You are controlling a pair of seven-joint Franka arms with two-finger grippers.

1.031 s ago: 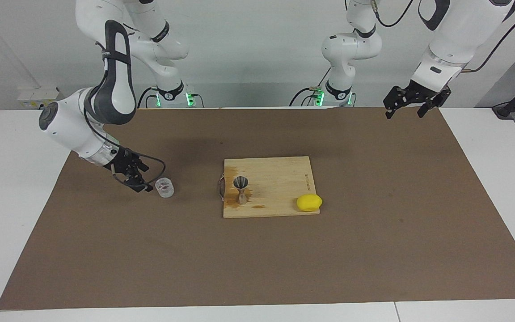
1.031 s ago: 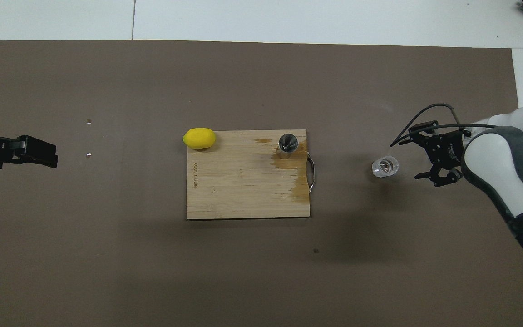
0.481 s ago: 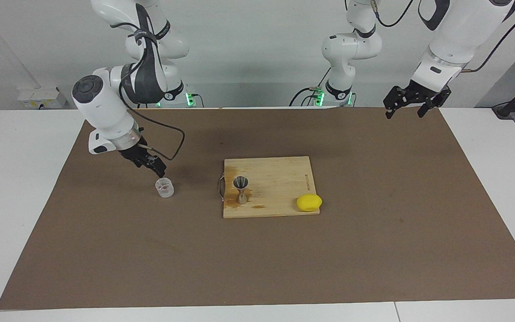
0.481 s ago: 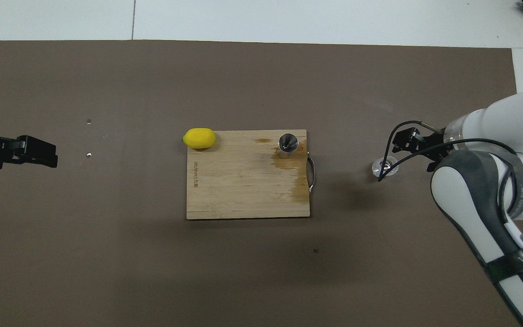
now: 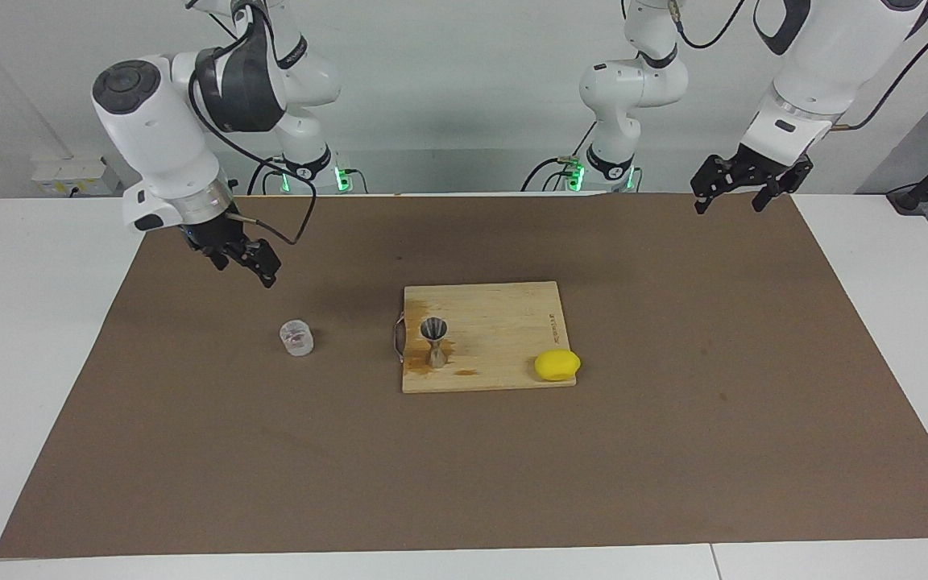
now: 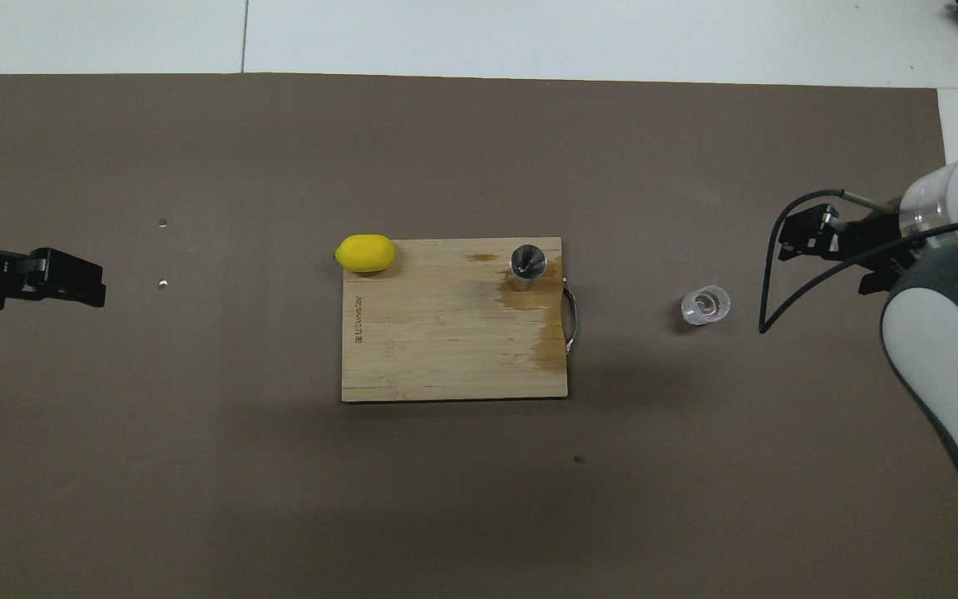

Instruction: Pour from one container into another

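Glass cup (image 5: 296,337): centre-left, you hold nothing
Right gripper (image 5: 248,262): jaws apart, upper left
Left gripper (image 5: 742,187): jaws apart, waits
Risk: your off-centre grasp tips it

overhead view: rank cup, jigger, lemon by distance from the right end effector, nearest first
From the right end effector:
1. Cup, on the mat toward the right arm's end.
2. Jigger, on the board's handle end.
3. Lemon, at the board's corner toward the left arm.

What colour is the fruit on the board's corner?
Bright yellow; the lemon shows best in the facing view.
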